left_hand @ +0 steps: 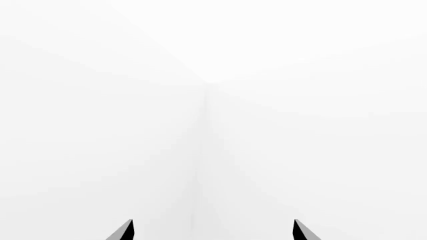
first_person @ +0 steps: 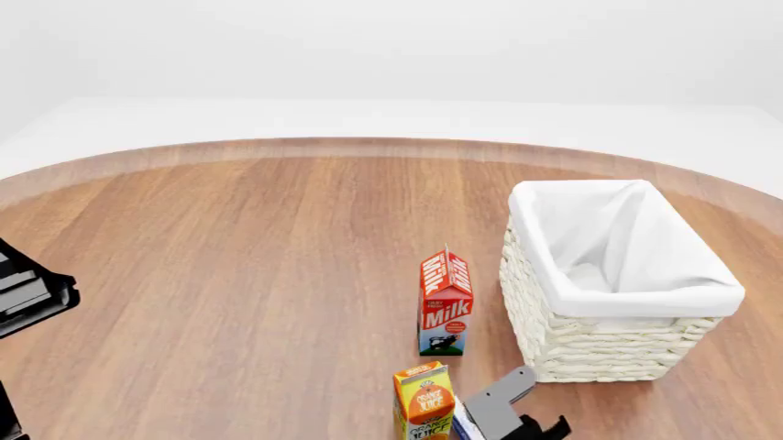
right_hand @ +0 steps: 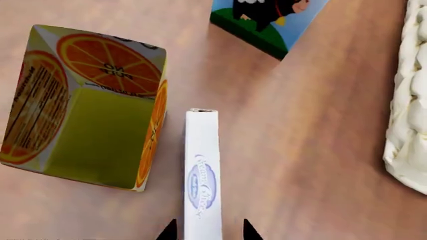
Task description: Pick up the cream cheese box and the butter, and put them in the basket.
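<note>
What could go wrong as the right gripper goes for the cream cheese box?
The cream cheese box stands on its narrow edge close beside the orange juice carton, with the right gripper straddling its near end. Closing could tip the thin box, or a fingertip could nudge the carton. The lift toward the basket passes near the milk carton, which might get knocked. The butter isn't visible in any view, so it must still be found.

The left arm [first_person: 31,295] shows as a blocky black housing with lighter grey edge lines. The right gripper [first_person: 512,414] carries a flat grey plate over black parts. In both wrist views only dark, pointed fingertips [left_hand: 123,232] appear, possibly grey-faced.
</note>
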Controlling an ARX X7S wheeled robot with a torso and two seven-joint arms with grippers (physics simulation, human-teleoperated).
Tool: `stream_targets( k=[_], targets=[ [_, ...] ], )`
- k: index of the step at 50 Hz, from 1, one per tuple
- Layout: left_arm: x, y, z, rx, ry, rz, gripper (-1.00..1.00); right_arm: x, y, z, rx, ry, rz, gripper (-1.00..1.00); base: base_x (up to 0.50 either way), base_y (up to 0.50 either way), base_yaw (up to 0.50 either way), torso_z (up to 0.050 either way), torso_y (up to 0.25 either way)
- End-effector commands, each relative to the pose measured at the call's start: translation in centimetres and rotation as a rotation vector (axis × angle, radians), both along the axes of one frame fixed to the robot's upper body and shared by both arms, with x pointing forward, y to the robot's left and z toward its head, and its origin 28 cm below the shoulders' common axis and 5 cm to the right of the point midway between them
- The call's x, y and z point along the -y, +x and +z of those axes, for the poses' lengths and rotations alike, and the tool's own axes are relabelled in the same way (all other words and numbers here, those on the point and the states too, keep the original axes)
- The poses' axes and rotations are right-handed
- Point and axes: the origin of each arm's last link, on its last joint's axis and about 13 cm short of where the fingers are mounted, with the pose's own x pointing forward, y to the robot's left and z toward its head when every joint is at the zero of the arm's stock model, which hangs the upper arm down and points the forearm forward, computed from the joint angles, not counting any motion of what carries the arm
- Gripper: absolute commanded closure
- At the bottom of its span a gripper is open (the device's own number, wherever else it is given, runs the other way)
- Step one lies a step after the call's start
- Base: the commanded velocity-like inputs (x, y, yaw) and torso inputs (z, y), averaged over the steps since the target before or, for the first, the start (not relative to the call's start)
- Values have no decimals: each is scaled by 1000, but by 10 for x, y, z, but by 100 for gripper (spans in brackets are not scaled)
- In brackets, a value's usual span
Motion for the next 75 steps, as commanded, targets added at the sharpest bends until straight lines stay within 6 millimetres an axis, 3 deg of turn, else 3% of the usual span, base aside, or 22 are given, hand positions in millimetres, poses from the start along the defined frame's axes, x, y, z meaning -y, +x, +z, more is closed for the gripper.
stream_targets(
  k=[1, 12, 21, 31, 42, 48, 53, 75],
  targets=[
    [-2, -1, 0, 0, 2, 6, -100, -4, 3, 5, 65, 0, 55, 100, 0, 0, 0, 0, 0],
    [-1, -1, 0, -3, 2, 1, -100, -3, 4, 9, 110, -19, 77, 100, 0, 0, 0, 0, 0],
    [-2, -1, 0, 0, 2, 2, -100, 4, 5, 28, 171, 7, 10, 100, 0, 0, 0, 0, 1],
    [-2, -3, 1, 4, 4, 4, -100, 16, -15, 70, 289, 15, -30, 100, 0, 0, 0, 0, 0],
    [-2, -4, 3, 6, 7, 5, -100, 22, -33, 96, 370, 30, -21, 100, 0, 0, 0, 0, 1],
    [-2, -4, 3, 7, 8, 5, -100, 28, -36, 117, 453, 36, -41, 100, 0, 0, 0, 0, 0],
    [-1, -4, 4, 9, 9, 4, -100, 33, -40, 147, 553, 57, -55, 100, 0, 0, 0, 0, 0],
    [0, -4, 6, 12, 13, 0, -100, 51, -49, 213, 739, 55, -127, 100, 0, 0, 0, 0, 0]
  ],
)
